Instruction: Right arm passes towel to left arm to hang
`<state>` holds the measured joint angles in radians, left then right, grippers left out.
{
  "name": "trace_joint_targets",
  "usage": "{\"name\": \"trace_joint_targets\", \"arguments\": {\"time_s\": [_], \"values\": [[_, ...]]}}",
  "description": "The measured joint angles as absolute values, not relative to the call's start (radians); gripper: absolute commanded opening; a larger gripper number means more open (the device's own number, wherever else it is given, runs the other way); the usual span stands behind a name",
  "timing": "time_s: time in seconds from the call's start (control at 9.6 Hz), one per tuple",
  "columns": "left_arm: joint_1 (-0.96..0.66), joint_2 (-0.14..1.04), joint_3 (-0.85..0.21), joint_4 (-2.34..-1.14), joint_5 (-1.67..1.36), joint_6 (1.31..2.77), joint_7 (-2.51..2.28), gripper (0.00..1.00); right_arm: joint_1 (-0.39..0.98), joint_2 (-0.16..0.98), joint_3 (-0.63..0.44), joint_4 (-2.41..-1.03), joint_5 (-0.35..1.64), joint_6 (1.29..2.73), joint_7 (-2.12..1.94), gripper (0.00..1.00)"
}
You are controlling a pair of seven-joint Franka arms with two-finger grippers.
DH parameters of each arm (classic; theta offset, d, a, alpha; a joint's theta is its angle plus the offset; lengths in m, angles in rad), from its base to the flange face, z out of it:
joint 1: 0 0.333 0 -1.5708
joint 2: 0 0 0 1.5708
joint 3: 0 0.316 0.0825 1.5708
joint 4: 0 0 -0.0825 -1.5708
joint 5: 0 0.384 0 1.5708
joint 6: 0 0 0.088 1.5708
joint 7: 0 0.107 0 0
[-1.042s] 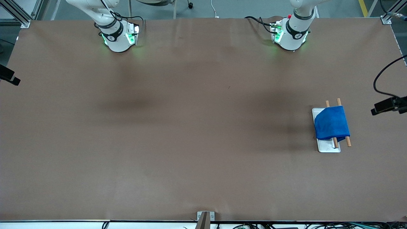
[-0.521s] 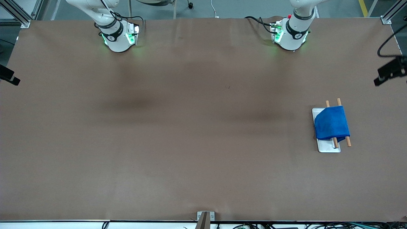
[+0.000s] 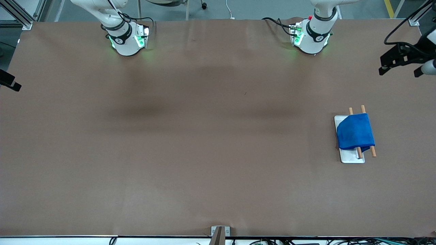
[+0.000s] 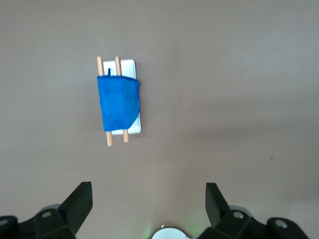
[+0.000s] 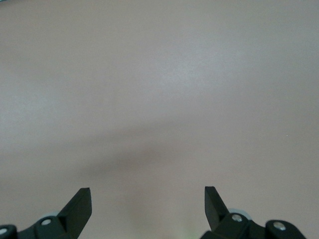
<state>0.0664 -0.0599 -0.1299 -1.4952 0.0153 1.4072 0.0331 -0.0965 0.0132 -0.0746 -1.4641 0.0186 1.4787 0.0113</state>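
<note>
Both tools are spread wide and carry nothing. Left tool (image 4: pixel 148 199) hangs high over the tabletop (image 3: pixel 204 136) at the left arm's end, its fingers (image 4: pixel 79 201) well apart in the left wrist view; right tool (image 5: pixel 148 199) hangs over bare tabletop, likewise parted. Draped over two wooden rods (image 3: pixel 373 151) sits the towel (image 3: pixel 355 132), bright blue, on a small white base (image 3: pixel 351 158) toward the left arm's end of the tabletop. Rod ends stick out past the cloth at both sides. Neither tool touches the towel.
</note>
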Motion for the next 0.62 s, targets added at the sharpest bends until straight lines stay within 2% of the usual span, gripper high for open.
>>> {"name": "trace_joint_targets", "arguments": {"time_s": [0.21, 0.62], "values": [[0.011, -0.096, -0.085, -1.544, 0.015, 1.422, 0.033, 1.0, -0.097, 0.013, -0.075, -1.464, 0.019, 1.479, 0.011, 1.0], [-0.025, -0.104, -0.07, -1.59, 0.015, 1.478, 0.033, 1.0, -0.097, 0.013, -0.075, -1.464, 0.019, 1.479, 0.012, 1.0]]}}
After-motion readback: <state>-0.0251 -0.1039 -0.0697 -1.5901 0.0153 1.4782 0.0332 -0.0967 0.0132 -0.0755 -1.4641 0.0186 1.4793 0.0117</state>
